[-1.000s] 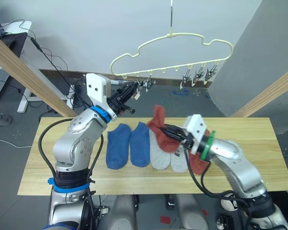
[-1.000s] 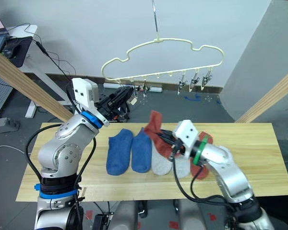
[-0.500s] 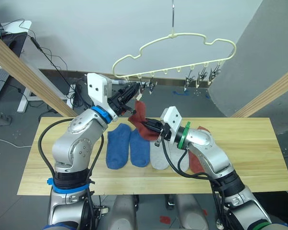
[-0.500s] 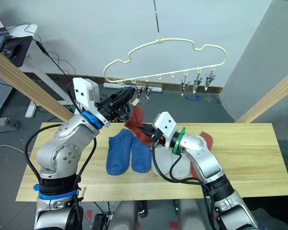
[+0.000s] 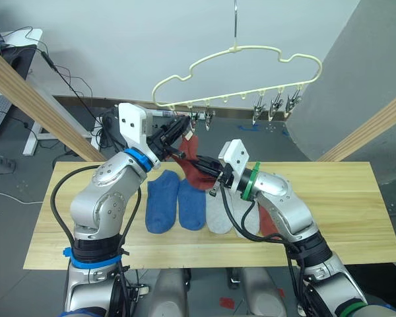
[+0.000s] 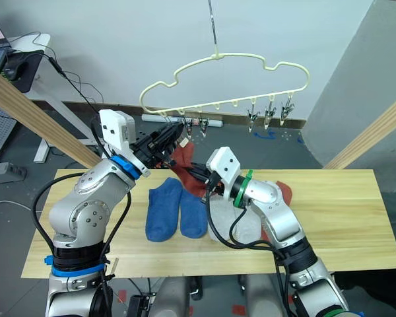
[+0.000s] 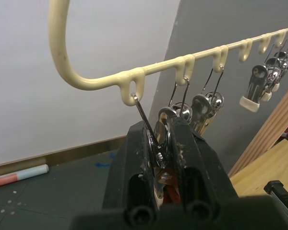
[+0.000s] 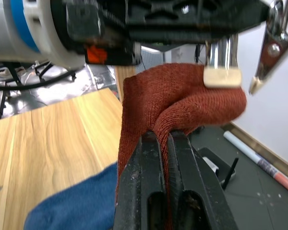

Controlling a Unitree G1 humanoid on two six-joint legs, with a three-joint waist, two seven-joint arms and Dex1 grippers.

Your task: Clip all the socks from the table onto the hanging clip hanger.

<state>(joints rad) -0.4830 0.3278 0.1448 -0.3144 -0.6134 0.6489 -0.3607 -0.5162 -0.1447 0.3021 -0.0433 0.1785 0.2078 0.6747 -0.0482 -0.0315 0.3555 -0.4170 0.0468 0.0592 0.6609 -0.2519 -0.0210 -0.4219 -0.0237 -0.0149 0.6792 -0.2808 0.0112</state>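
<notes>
The pale yellow-green clip hanger [image 5: 237, 49] hangs above the table's [image 5: 356, 218] far edge. My left gripper [image 5: 183, 126] is shut on one of its left metal clips [image 7: 159, 143]. My right gripper [image 5: 203, 163] is shut on a brick red sock [image 5: 189, 148] and holds it up just under that clip. In the right wrist view the clip's pad [image 8: 222, 76] touches the sock's folded top [image 8: 177, 105]. Two blue socks [image 5: 162, 201] and two light grey socks [image 5: 219, 214] lie side by side on the table. A second red sock [image 6: 284, 192] lies partly hidden behind my right arm.
Several free clips [image 5: 274, 105] hang at the hanger's right end. Slanted wooden poles rise at the left [image 5: 39, 99] and the right [image 5: 376, 125] behind the table. Bare tabletop lies to the far left and far right of the socks.
My right gripper has carried the red sock from above the grey socks up and to the left, under the clip. The left gripper has stayed on the clip, and the hanger has swayed a little.
</notes>
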